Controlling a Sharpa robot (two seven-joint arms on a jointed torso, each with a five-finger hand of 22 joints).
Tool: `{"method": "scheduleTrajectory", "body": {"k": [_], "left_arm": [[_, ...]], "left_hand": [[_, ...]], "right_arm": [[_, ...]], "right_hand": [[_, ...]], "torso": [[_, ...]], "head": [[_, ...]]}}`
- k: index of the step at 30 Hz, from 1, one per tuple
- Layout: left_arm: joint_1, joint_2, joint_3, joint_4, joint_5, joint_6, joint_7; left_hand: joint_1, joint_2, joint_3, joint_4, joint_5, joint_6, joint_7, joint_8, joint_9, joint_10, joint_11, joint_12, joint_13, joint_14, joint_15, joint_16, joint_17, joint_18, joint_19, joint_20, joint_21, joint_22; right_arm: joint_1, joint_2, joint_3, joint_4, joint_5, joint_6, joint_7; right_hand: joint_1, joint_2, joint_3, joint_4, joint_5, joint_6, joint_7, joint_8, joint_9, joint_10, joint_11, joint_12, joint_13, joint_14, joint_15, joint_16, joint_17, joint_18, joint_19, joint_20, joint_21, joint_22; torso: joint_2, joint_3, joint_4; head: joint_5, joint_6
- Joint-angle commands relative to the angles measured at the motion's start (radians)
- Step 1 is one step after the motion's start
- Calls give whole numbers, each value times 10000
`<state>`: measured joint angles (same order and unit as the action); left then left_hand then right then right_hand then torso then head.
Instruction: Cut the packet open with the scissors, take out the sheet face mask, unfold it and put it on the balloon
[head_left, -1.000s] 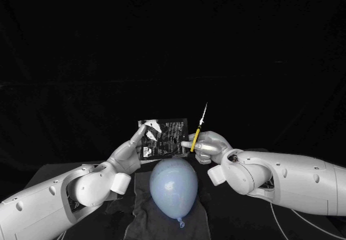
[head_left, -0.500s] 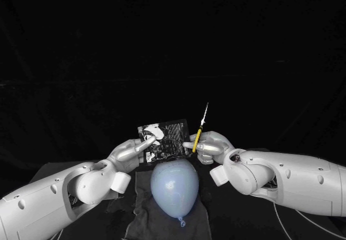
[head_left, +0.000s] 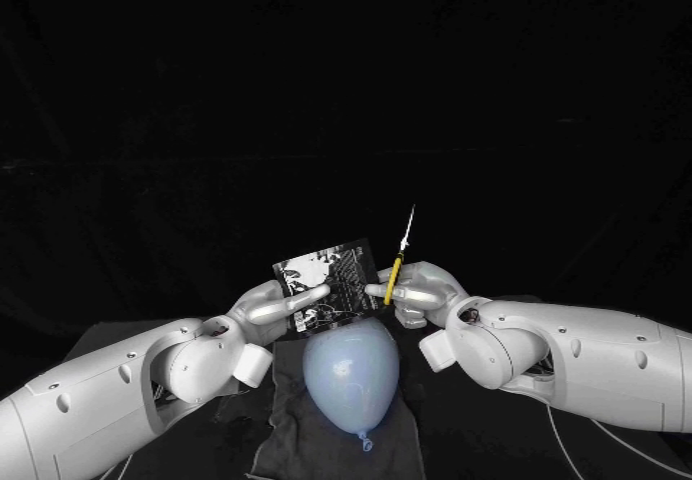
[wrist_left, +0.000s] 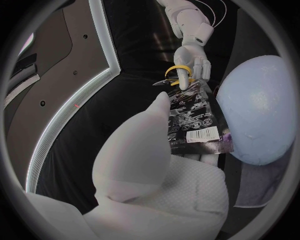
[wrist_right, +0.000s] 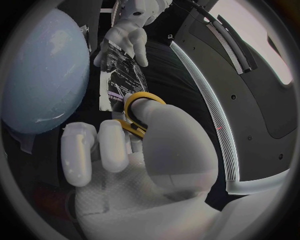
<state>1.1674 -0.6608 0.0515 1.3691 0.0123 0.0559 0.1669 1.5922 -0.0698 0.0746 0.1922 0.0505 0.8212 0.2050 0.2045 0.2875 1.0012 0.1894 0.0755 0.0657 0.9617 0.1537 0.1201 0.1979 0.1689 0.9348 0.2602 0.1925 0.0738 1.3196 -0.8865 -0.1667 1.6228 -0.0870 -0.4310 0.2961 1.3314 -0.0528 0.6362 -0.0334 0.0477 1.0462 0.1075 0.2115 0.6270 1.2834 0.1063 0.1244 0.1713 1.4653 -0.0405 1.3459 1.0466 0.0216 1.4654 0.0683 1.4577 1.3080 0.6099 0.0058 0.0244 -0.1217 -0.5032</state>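
Black table (head_left: 90, 345), dark backdrop all round. Packet (head_left: 329, 284) sits near centre in the head view, held up off the table and tilted so its top edge climbs toward 2 o'clock, printed face to the camera. Left hand (head_left: 278, 303) grasps it from the packet's 8 o'clock side, fingers pinching the left edge and lower corner. Scissors (head_left: 395, 265) stand just beside the packet's 3 o'clock edge. Yellow handle is low, blades are edge-on as one thin line aimed at 12 o'clock. Can't tell if they touch the packet. Right hand (head_left: 420, 291) is clamped on the handle, and the right wrist view shows a finger through a yellow loop. Balloon (head_left: 349, 372), pale blue, lies at the packet's 6 o'clock, long axis running 12 to 6, knot at the 6 o'clock end. Packet's lower edge overlaps the balloon's far end in the head view; touching or not, can't tell. Balloon rests on a dark cloth (head_left: 289, 445) spread on the table.
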Motion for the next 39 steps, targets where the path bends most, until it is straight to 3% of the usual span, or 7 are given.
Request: {"method": "scheduleTrajectory", "body": {"k": [1,9,12,15,18,33,39], "left_arm": [[30,31,-3,1,170,-17,-99],[40,2,-30,17,740,27,55],[41,11,-46,34,914,-45,116],[43,22,-60,47,1061,-292,212],[53,41,-77,48,1150,-664,297],[93,130,-129,108,993,-1493,-4],[95,101,-136,131,880,-1783,-22]], "left_hand": [[-47,-156,-73,107,-17,-178,-178,-113,-40,89,-51,-92,-16,48,-18,15,3,181,209,-39,74,-27],[18,-166,-167,178,-16,-525,-535,-313,-112,-119,-198,-142,-30,30,-82,-60,-24,170,626,-165,118,-61],[247,-30,-73,138,-16,-194,-348,-152,-53,-100,9,-117,-20,170,-40,-28,-12,155,533,-138,-55,-99],[526,124,106,92,-13,343,132,103,21,31,-108,-94,-15,230,-97,-33,-16,173,580,-162,-113,-85],[762,265,333,72,-10,611,104,202,26,229,-159,-55,-9,370,-149,15,0,175,670,-222,-108,-71],[1344,-106,2679,100,-8,1674,-98,370,-149,1246,-418,-120,-45,1002,-406,8,-74,128,990,-592,125,48],[928,192,3478,95,-15,1949,-201,536,-71,1709,-555,-112,-41,1420,-546,106,-52,131,1241,-710,382,137]], "right_arm": [[4,16,14,2,-202,-57,29],[4,26,13,-36,-260,-113,34],[3,33,13,-31,-301,-116,39],[3,38,13,-13,-335,-99,40],[3,39,13,36,-355,-66,39],[-13,34,13,545,-484,-51,80],[-17,-2,13,531,-476,-32,89]], "right_hand": [[-11,109,74,-31,14,-16,-34,32,31,1690,-834,41,31,143,-83,55,6,61,475,-95,37,2130],[-11,109,74,-31,14,-16,-34,32,31,1690,-834,41,31,143,-83,55,6,61,475,-95,37,2130],[-11,109,74,-31,14,-16,-34,32,31,1690,-834,41,31,143,-83,55,6,61,475,-95,37,2130],[-11,109,74,-31,14,-16,-34,32,31,1690,-834,41,31,143,-83,55,6,61,475,-95,37,2130],[-11,109,74,-31,14,-16,-34,32,31,1690,-834,41,31,143,-83,55,6,61,475,-95,37,2130],[-46,104,129,-75,13,-26,-32,42,66,1681,-833,30,66,132,-83,34,-42,70,456,-96,0,2115],[-46,104,129,-75,13,-26,-32,42,66,1681,-833,30,66,132,-83,34,-42,70,456,-96,0,2115]], "torso": [[0,3,-1],[-4,1,8],[-4,-4,6],[-5,-6,5],[-6,-2,1],[-7,-2,8],[1,-4,-3]], "head": [[23,-11],[29,-8],[35,-7],[33,-11],[27,-2],[69,-29],[86,-33]]}}
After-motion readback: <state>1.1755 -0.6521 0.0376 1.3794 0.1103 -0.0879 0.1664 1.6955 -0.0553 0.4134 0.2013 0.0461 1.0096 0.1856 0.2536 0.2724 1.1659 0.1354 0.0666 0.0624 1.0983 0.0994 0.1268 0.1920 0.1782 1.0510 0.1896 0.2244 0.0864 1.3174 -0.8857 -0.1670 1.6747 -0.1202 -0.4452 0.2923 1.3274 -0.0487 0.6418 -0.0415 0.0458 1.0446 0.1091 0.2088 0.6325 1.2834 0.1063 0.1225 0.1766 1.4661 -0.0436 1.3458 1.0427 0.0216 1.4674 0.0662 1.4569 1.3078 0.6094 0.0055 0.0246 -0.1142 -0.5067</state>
